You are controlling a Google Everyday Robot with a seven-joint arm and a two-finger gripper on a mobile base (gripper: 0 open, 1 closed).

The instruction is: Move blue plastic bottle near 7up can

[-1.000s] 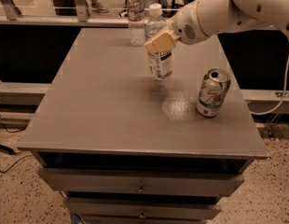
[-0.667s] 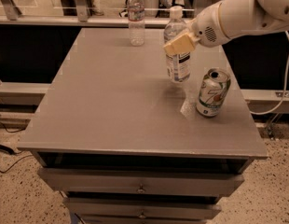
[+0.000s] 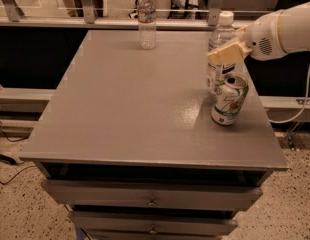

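The blue plastic bottle (image 3: pixel 218 54), clear bluish with a white cap and white label, is held upright just behind the 7up can (image 3: pixel 229 99), a little above the right side of the grey table (image 3: pixel 130 109). The can is green and white with a silver top, and its top overlaps the bottle's lower part. My gripper (image 3: pixel 226 51) reaches in from the right on a white arm, with its tan fingers (image 3: pixel 222 54) closed around the bottle's upper body.
A slimmer clear bottle (image 3: pixel 147 19) with a reddish label band stands at the table's back edge. A railing runs behind the table. Drawers sit under the tabletop. A cable hangs at the right.
My gripper has carried the blue bottle to the right, from the table's middle to just behind the 7up can. The can and the far bottle have not moved.
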